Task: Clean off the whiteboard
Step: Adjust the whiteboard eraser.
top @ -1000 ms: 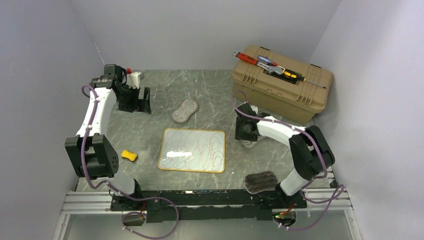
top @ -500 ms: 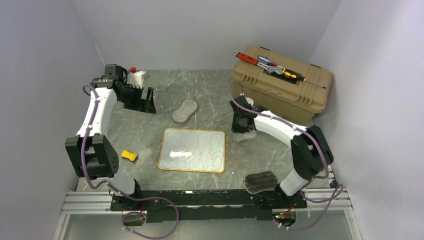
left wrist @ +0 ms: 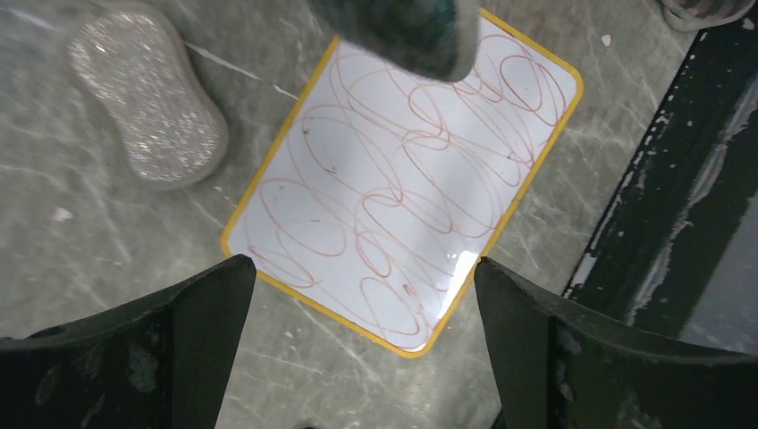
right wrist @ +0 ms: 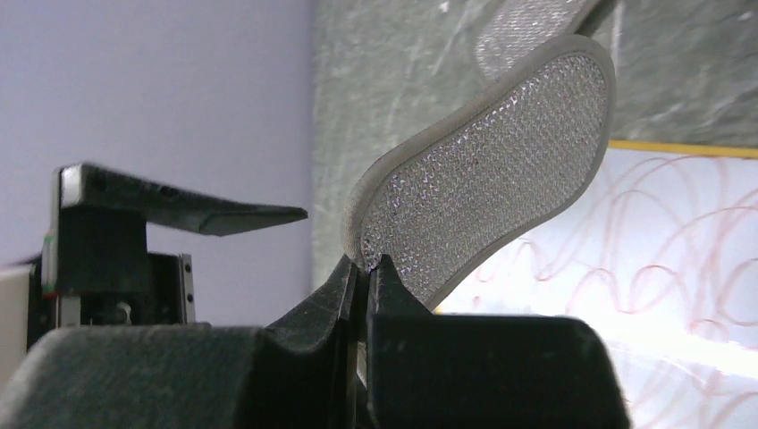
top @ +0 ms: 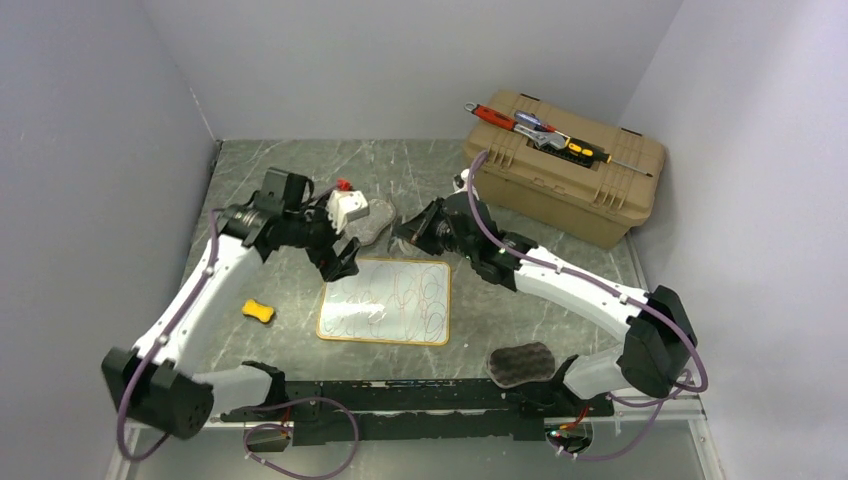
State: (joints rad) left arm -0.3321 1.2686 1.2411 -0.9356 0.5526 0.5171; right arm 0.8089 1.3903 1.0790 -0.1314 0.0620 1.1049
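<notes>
Nothing readable is showing in any view: no words, labels, brand names or numbers. The whiteboard [top: 385, 300] is carrying only looping reddish-brown scribbles, which are not forming any letters or digits. The tan toolbox [top: 565, 170] is showing no marking that can be made out in the overhead view.

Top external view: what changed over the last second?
Right gripper closed on a silver sponge right of the whiteboard and carried it to the board's far edge. Left gripper, open, swung in from the far-left corner over the board. Scribbles, toolbox, other sponges unchanged.
</notes>
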